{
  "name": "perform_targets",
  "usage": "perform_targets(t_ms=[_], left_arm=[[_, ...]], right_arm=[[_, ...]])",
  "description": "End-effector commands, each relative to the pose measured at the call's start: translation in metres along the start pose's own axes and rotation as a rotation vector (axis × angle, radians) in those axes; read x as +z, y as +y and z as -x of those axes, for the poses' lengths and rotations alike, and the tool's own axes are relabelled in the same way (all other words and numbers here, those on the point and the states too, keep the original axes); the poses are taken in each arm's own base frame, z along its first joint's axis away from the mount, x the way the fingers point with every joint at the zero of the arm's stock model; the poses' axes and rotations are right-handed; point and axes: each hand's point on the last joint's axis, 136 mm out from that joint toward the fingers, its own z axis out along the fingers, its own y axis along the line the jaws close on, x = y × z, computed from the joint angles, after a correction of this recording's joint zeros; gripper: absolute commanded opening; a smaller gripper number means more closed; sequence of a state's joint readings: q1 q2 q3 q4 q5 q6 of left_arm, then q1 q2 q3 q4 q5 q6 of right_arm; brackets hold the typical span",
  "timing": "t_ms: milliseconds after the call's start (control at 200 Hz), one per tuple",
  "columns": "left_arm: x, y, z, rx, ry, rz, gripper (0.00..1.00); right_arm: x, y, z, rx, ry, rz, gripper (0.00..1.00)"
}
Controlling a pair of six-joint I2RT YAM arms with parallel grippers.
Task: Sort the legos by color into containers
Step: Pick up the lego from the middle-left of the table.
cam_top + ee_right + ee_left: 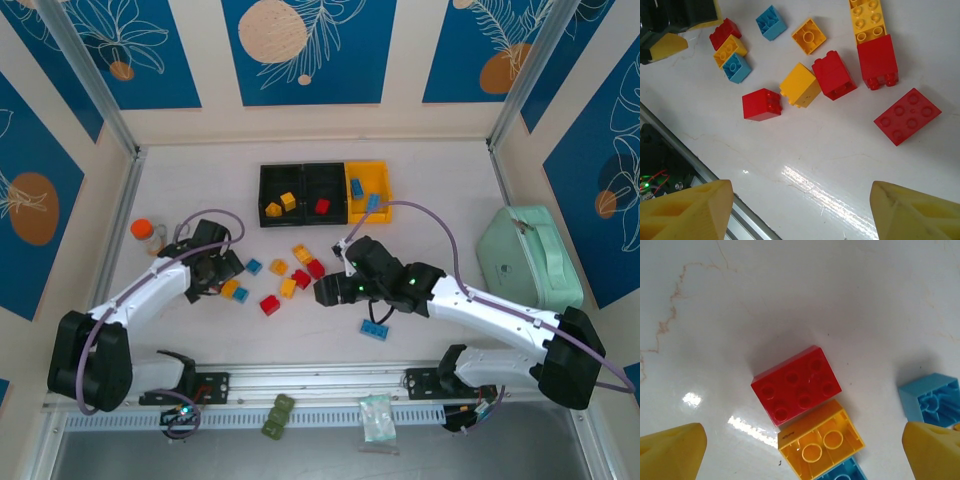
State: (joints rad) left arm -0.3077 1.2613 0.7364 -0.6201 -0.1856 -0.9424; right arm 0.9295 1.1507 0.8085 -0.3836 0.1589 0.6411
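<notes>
No word, label or number can be read; the tiny embossed mark [785, 438] on the near, upturned yellow brick [820, 442] is illegible.

legos [909, 116]: glossy smooth plastic | table [840, 300]: glossy white, faintly veined | containers [322, 194]: plastic

Left wrist view — blue lego [842, 474] cut by the bottom edge.
</notes>
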Motion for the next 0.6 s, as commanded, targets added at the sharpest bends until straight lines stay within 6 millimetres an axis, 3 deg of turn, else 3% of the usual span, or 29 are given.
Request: perform_targets(t_ms=[0, 360, 480, 595], left_arm=[[0.009, 0.003, 0.008, -0.079, -0.035, 0.007, 1.0], [0.039, 0.009, 0.007, -0.145, -0.018, 0.075, 0.91], [0.046, 0.01, 0.005, -0.146, -0.001, 0.091, 0.82], [0.051, 0.013, 0.003, -0.147, 0.007, 0.103, 0.67]], right_arm=[[0.001, 0.004, 0.004, 0.004, -0.016, 0.004, 0.73], [0.005, 0.004, 0.004, 0.006, -0.007, 0.003, 0.72], [0.005, 0.004, 0.005, 0.002, -0.006, 0.002, 0.72], [0.005, 0.003, 0.006, 0.003, -0.006, 0.003, 0.72]])
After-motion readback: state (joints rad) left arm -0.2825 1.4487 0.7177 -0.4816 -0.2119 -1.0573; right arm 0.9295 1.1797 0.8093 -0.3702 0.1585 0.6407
